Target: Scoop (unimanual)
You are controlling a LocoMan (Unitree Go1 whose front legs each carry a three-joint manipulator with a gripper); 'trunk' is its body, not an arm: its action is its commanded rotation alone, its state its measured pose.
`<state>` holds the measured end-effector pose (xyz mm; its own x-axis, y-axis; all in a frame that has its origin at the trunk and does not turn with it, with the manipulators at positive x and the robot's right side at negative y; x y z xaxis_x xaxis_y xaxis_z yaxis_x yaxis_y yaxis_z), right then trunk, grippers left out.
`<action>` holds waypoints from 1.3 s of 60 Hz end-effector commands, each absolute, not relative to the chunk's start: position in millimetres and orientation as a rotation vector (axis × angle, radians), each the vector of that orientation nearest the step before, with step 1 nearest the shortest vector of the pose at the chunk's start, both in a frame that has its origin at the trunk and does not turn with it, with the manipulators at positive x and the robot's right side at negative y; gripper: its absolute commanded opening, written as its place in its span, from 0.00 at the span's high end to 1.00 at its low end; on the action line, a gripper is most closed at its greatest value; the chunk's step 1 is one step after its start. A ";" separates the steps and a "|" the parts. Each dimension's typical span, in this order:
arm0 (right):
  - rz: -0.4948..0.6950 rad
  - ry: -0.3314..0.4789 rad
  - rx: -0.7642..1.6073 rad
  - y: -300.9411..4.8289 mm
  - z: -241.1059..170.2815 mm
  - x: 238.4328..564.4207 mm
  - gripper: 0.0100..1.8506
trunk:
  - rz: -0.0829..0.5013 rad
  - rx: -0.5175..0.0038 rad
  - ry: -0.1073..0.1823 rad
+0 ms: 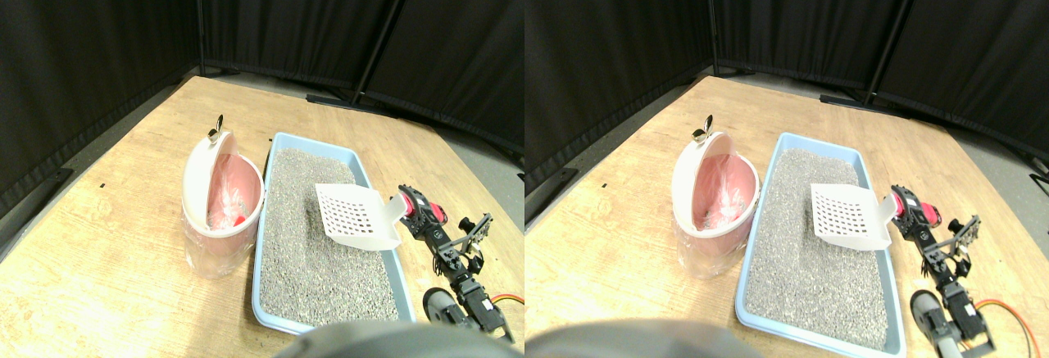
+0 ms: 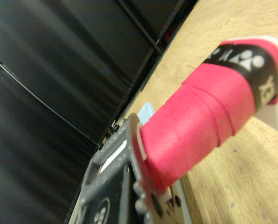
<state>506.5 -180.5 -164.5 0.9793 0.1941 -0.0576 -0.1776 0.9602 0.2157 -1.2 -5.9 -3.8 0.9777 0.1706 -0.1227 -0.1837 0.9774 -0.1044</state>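
Right claw (image 1: 414,207) clamped on the red-wrapped handle (image 2: 199,121) of the white slotted plastic scoop (image 1: 354,215) — blade poised over grey litter in the light-blue plastic tray (image 1: 261,235). Step: dig in — tip front edge down, push shallow, level before lifting toward the pink lidded bin (image 1: 221,198).

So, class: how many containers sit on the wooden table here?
2: a pink bin with its lid up, on the left, and a blue litter tray of grey granules right beside it.

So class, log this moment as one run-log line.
scoop: above litter, empty | hand: at scoop's pink handle | bin: lid open, left of tray
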 end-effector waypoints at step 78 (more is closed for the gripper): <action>0.015 0.296 0.313 -204.7 -194.0 463.0 0.23 | 0.119 -0.101 0.134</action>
<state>464.7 -208.9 -206.6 0.9378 0.0430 -0.3446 0.0715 0.9472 0.3126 -1.2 -6.3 -4.1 0.9840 0.1165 -0.1351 -0.1265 0.9896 -0.0684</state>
